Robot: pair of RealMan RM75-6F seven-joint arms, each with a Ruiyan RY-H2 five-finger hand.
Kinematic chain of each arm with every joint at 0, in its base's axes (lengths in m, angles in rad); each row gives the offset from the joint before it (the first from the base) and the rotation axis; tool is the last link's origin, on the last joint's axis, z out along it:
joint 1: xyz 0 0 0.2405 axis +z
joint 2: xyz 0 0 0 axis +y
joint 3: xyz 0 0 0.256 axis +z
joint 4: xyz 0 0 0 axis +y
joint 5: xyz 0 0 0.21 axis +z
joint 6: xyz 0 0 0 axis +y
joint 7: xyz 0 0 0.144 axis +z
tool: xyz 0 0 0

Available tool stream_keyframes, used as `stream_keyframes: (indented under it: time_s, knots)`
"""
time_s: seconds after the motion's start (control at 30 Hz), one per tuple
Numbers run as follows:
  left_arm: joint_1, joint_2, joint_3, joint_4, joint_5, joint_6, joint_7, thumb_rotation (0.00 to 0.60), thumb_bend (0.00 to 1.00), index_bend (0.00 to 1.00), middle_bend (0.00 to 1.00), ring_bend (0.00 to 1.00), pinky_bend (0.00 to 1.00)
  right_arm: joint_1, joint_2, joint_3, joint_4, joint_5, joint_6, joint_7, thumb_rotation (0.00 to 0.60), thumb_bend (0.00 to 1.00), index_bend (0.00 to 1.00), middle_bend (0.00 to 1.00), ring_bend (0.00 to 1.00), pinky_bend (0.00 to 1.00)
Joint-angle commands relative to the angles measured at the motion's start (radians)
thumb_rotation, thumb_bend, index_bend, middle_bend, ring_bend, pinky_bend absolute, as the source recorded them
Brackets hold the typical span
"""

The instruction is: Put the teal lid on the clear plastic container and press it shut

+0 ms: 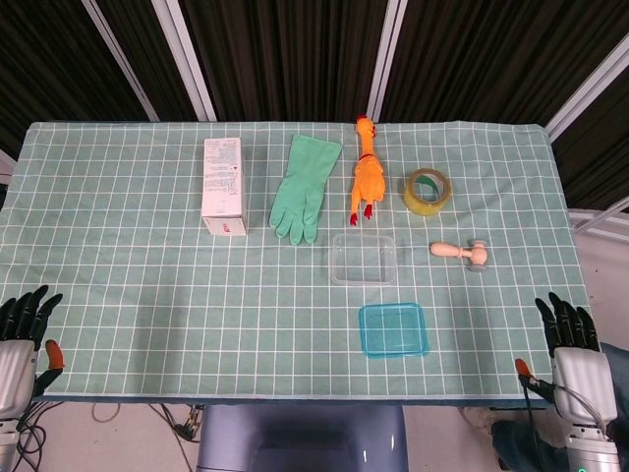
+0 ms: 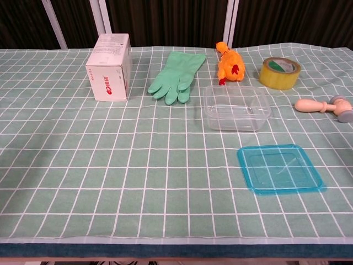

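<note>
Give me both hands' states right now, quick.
Left hand: open, holding nothing, at the table's near left corner.
Right hand: open, holding nothing, at the near right corner.

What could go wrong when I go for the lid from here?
The lid lies flat on the cloth, so the right hand may struggle to get fingers under its edge and could slide it. The container is light and unheld; pressing could shove it toward the chicken or glove.
</note>
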Motion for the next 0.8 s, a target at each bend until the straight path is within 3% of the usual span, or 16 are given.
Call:
stream_keyframes:
  time_s: [0.03, 0.33, 0.57, 0.8]
  knots:
    - [0.001, 0.000, 0.000, 0.000, 0.002, 0.002, 0.000, 0.600, 0.75, 0.10, 0.00, 0.00, 0.00, 0.003, 0.014, -0.013, 0.006, -0.031, -0.002, 0.019, 0.600, 0.24, 0.00, 0.00, 0.00, 0.00]
    - [0.001, -0.003, -0.001, -0.007, -0.013, -0.004, 0.000, 0.600, 0.75, 0.10, 0.00, 0.00, 0.00, 0.053, 0.108, -0.064, -0.052, -0.057, -0.134, 0.089, 0.600, 0.21, 0.00, 0.00, 0.00, 0.00]
    - [0.000, -0.005, -0.007, -0.012, -0.034, -0.010, 0.000, 0.600, 0.75, 0.10, 0.00, 0.00, 0.00, 0.172, 0.182, -0.014, -0.216, 0.096, -0.336, -0.106, 0.600, 0.19, 0.00, 0.00, 0.00, 0.00]
    - [-0.001, -0.002, -0.009, -0.014, -0.039, -0.013, -0.010, 0.600, 0.75, 0.10, 0.00, 0.00, 0.00, 0.279, 0.143, 0.033, -0.323, 0.298, -0.457, -0.277, 0.600, 0.19, 0.00, 0.00, 0.00, 0.00]
